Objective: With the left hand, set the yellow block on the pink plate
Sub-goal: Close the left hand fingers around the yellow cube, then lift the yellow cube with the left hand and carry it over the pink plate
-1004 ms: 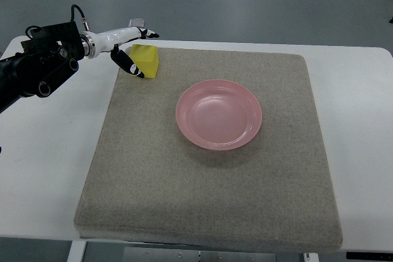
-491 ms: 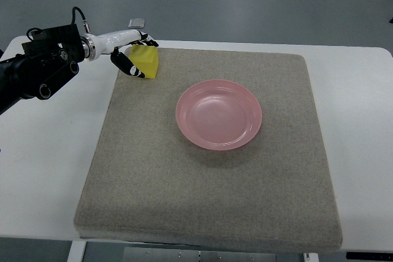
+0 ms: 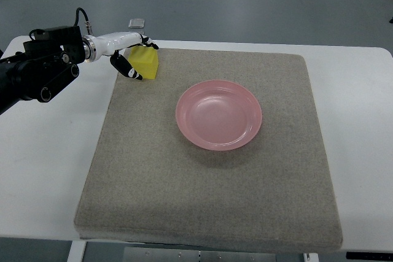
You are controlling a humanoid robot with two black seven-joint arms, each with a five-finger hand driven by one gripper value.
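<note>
Top view: left robot hand (image 3: 136, 58), white with black fingertips, closing around the yellow cube-shaped block (image 3: 146, 62) at the far-left corner of the grey fabric mat (image 3: 209, 182) on the white tabletop (image 3: 43, 151). Round pink plate (image 3: 219, 115) lies apart, mid-mat.

Between the yellow block (image 3: 147, 63), at the mat's (image 3: 209, 213) far left corner, and the pink plate (image 3: 219, 114) at the mat's middle, bare mat lies open with nothing standing in the way. The left hand (image 3: 131, 53) crowds the block's left and far sides. The worktop's (image 3: 362, 127) right side is free.
</note>
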